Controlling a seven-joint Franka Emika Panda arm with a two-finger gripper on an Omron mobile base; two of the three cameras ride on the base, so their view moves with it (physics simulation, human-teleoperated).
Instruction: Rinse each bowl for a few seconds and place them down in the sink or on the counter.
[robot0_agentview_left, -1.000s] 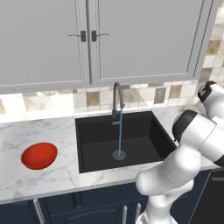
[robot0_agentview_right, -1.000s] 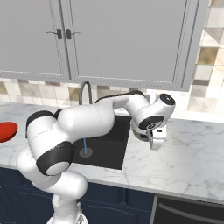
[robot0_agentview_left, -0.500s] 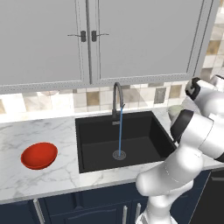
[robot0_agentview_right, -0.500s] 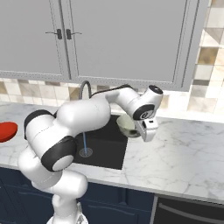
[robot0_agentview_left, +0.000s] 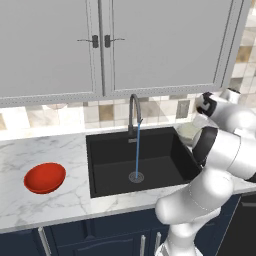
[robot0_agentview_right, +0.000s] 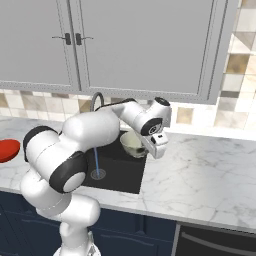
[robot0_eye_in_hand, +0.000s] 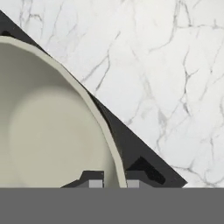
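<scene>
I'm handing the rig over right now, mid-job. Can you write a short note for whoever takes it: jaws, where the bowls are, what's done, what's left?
Gripper: jaws shut on the rim of the small cream-white bowl with beige-olive outside, held in the air over the right edge of the black rectangular sink.
Curved grey gooseneck faucet is running; the stream falls onto the drain, left of the bowl.
Wide shallow glossy red bowl sits on the white marble counter, left of the sink, untouched.
Done: cream bowl picked up.
Left: put it under the stream, set it down, then do the same with the red bowl.
</scene>
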